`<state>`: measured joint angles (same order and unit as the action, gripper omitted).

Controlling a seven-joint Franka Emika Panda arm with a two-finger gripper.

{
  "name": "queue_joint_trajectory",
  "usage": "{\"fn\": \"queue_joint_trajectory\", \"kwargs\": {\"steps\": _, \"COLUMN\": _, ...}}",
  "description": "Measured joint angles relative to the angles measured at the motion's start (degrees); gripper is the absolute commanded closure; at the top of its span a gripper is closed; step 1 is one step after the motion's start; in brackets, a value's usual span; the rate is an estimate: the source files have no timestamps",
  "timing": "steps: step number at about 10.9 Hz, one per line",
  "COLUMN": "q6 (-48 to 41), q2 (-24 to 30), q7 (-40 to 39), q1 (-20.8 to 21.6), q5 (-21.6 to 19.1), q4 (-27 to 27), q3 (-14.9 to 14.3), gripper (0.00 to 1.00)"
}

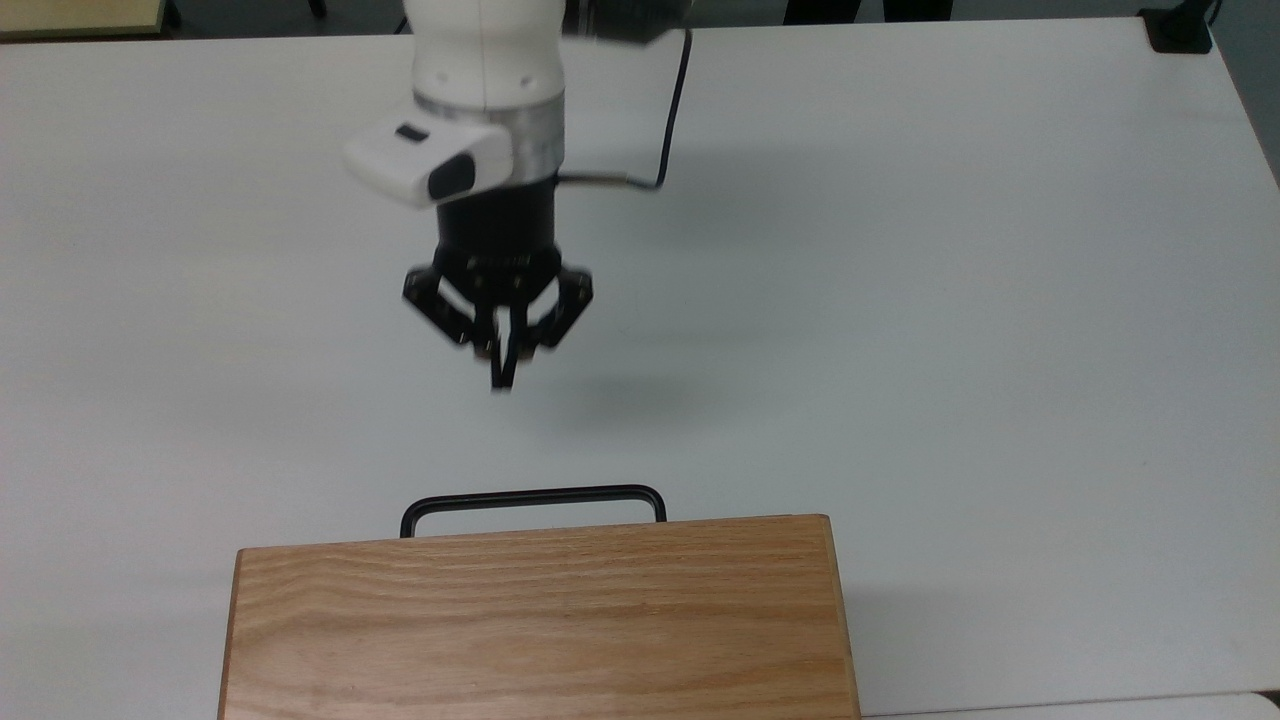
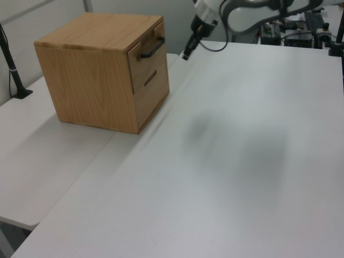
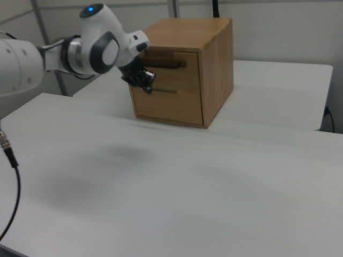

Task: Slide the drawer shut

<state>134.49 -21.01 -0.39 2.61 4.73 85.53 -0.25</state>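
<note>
The drawer (image 2: 145, 63) is the upper light oak front in the wooden cabinet (image 2: 91, 75), with a thin black U-shaped handle (image 1: 533, 496). In the top view just the handle sticks out past the cabinet's top (image 1: 540, 620), so the drawer front sits about flush with the casing. My gripper (image 1: 500, 380) hangs shut with nothing between its fingers, well clear of the handle and above the bare white table. In the left view the gripper (image 2: 186, 55) is to the right of the handle (image 2: 152, 48). In the right view the gripper (image 3: 147, 88) is in front of the drawer (image 3: 190, 72).
The cabinet has a second, lower drawer front (image 2: 151, 86) with a cut-out slot. The white table (image 1: 900, 300) spreads wide around the cabinet. A black post (image 2: 12, 64) stands at the left view's left edge, and a cable (image 1: 672, 110) trails from my wrist.
</note>
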Motion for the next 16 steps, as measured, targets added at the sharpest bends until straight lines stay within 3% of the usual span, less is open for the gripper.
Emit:
{"fn": "queue_joint_trajectory", "kwargs": {"steps": 4, "q6": -28.77, "q2": 12.85, "q7": -0.31, "q1": 1.11, "q5": 0.00, "q4": 3.15, "q3": 0.18, "gripper": 0.96}}
{"fn": "queue_joint_trajectory", "kwargs": {"steps": 6, "q6": -38.55, "q2": 18.18, "q7": -0.43, "q1": 1.58, "q5": -0.01, "q4": 4.10, "q3": 0.25, "gripper": 0.82}}
{"fn": "queue_joint_trajectory", "kwargs": {"steps": 7, "q6": -41.41, "q2": 19.76, "q7": -0.44, "q1": 1.63, "q5": -0.01, "q4": 4.68, "q3": 0.25, "gripper": 0.67}}
{"fn": "queue_joint_trajectory", "kwargs": {"steps": 9, "q6": -44.80, "q2": 20.74, "q7": -0.46, "q1": 1.62, "q5": -0.02, "q4": 5.64, "q3": 0.25, "gripper": 0.16}}
{"fn": "queue_joint_trajectory", "kwargs": {"steps": 10, "q6": -44.84, "q2": 20.65, "q7": -0.46, "q1": 1.61, "q5": -0.02, "q4": 6.07, "q3": 0.22, "gripper": 0.00}}
{"fn": "queue_joint_trajectory", "kwargs": {"steps": 14, "q6": -42.05, "q2": 20.20, "q7": -0.45, "q1": 1.44, "q5": -0.26, "q4": 6.41, "q3": 0.19, "gripper": 0.00}}
{"fn": "queue_joint_trajectory", "kwargs": {"steps": 16, "q6": -41.81, "q2": 20.16, "q7": -0.45, "q1": 1.39, "q5": -2.60, "q4": 6.43, "q3": 0.01, "gripper": 0.00}}
